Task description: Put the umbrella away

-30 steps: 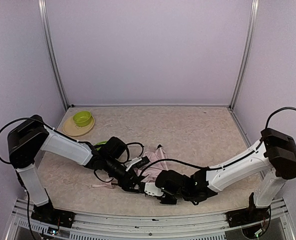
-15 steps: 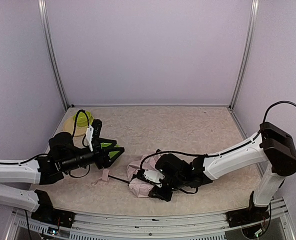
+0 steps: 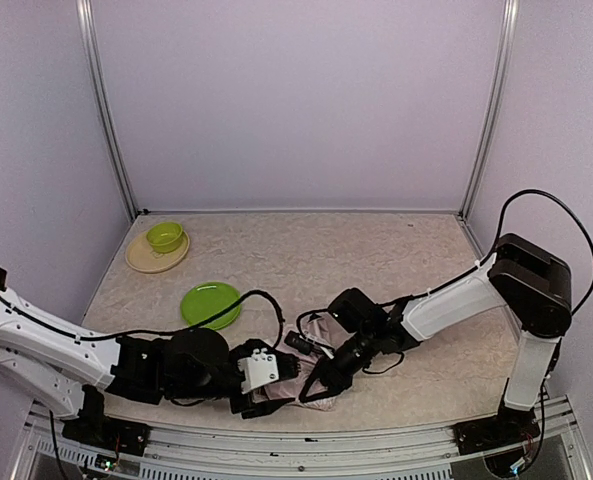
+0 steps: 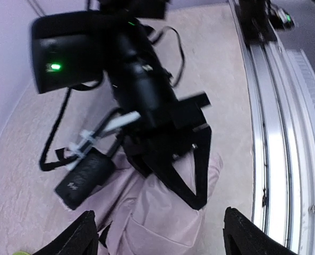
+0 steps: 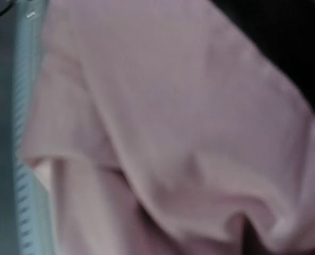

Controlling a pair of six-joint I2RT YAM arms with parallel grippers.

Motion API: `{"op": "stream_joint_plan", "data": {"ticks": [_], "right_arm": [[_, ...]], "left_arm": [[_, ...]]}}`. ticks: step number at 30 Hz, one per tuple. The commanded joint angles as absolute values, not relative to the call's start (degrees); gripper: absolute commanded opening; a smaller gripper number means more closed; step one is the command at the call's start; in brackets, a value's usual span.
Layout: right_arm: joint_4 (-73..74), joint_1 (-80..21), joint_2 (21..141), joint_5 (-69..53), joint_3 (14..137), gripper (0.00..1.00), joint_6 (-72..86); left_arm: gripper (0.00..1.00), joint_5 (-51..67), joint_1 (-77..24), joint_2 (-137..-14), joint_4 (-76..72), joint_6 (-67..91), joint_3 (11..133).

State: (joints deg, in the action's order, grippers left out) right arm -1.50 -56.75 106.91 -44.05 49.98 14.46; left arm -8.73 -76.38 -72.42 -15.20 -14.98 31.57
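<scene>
A: Your left pincer [image 4: 160,236] is spread wide and grips nothing. In its own wrist view the two fingers sit far apart at the bottom corners. The umbrella [image 4: 146,212] lies as a pale pink bundle between them and just ahead.

B: And your right pincer [image 4: 198,199]? Its own camera gives you blurred pink fabric across most of the picture.

A: The left wrist view shows what that one hides. The right pincer's black fingers slant down onto the fabric and run together at the tips. Whether they pinch a fold, you can't make out from any view.

B: From overhead you get the layout. Both pincers meet over the umbrella at the near edge of the worktop [image 3: 376,260], just inside the rail [image 3: 306,440]. Your left arm [image 3: 56,345] lies low along that edge, and your right arm [image 3: 446,300] reaches in from the right.

A: Containers, then. A green bowl [image 3: 165,236] sits on a tan plate [image 3: 136,263] in the far left corner, and its inside is too small to read. A green plate [image 3: 211,304] lies flat between that corner and the umbrella.

B: The worktop is beige and speckled. Pale lilac walls [image 3: 296,100] close it in, with metal posts [image 3: 106,110] at the back corners.
</scene>
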Motion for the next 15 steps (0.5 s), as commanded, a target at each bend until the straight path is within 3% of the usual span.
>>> {"op": "stream_joint_plan", "data": {"ticks": [1, 9, 15], "right_arm": [[11.48, -57.31, 113.21, -48.05, 45.93, 0.00, 15.57], [12.65, -57.34, 113.08, -50.00, 46.78, 0.02, 13.91], [13.15, -56.20, 110.88, -48.92, 46.83, 0.15, 12.96]], "left_arm": [[0.80, -16.14, -80.87, -80.79, -6.77, -25.40, 37.02], [0.81, -18.30, -81.73, -94.78, -3.19, -28.75, 40.96], [0.68, -16.25, -81.65, -100.81, 2.92, -26.12, 43.42]]}}
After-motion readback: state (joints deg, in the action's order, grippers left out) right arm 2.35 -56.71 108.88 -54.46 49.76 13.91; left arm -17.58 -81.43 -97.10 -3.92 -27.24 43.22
